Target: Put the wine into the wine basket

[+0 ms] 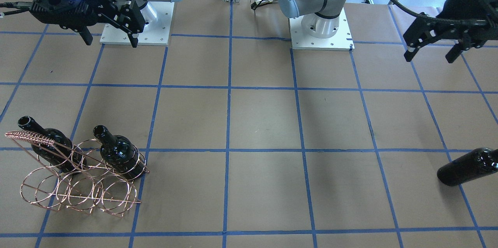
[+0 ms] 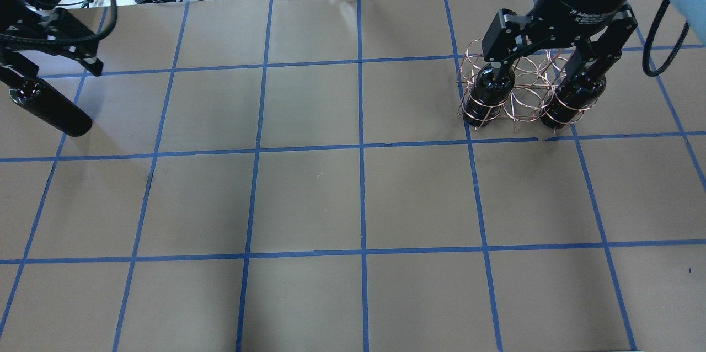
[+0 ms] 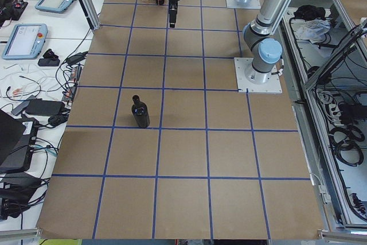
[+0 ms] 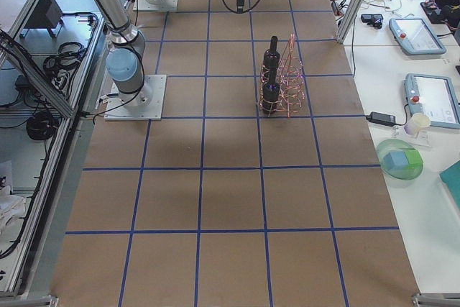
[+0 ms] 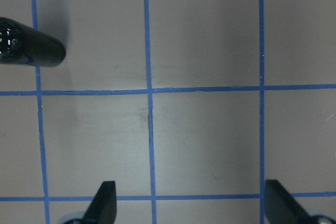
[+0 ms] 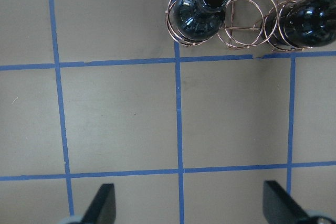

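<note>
Right tool (image 2: 539,75) marked "2F Adaptive"; wine (image 1: 467,167) unlabelled, outside wine basket (image 1: 79,180).

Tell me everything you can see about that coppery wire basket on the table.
The wine basket is a rack of thin copper-coloured wire: round hoops in two rows, three wide, under a coil-wrapped handle bar. It stands on the brown paper-covered table. Two glossy black bottles stand upright in the end hoops of the row nearer the robot; the hoop between them and the other row are empty.
</note>
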{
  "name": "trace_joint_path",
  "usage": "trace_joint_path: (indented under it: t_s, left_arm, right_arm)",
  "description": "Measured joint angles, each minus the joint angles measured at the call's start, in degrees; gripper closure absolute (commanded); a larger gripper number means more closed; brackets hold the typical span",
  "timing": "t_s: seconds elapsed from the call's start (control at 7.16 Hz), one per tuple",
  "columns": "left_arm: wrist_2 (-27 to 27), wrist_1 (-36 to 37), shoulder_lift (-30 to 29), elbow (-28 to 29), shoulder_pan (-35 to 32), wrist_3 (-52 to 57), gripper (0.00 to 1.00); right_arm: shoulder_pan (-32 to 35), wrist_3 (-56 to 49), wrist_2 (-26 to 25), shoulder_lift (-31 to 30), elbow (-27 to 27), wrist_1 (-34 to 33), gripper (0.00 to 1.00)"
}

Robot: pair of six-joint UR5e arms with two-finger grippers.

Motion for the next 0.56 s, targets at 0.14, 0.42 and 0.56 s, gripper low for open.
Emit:
trace_joint_path:
  t_s: [0.14,0.42,0.56]
  left_arm:
    - [0.1,3.3,-1.2,0.1,2.7,4.4,0.0]
    - [0.0,8.1,-4.1,0.4,8.7,12.9,0.0]
    - [-0.2,10.2,-6.0,1.3,10.9,16.4,0.0]
  right_arm:
    - [0.0,0.0,0.0,0.0,0.0,0.2,0.0]
    - [0.0,0.0,-0.1,0.0,0.0,0.2,0.0]
    - [0.0,0.0,-0.1,0.0,0.0,0.1,0.0]
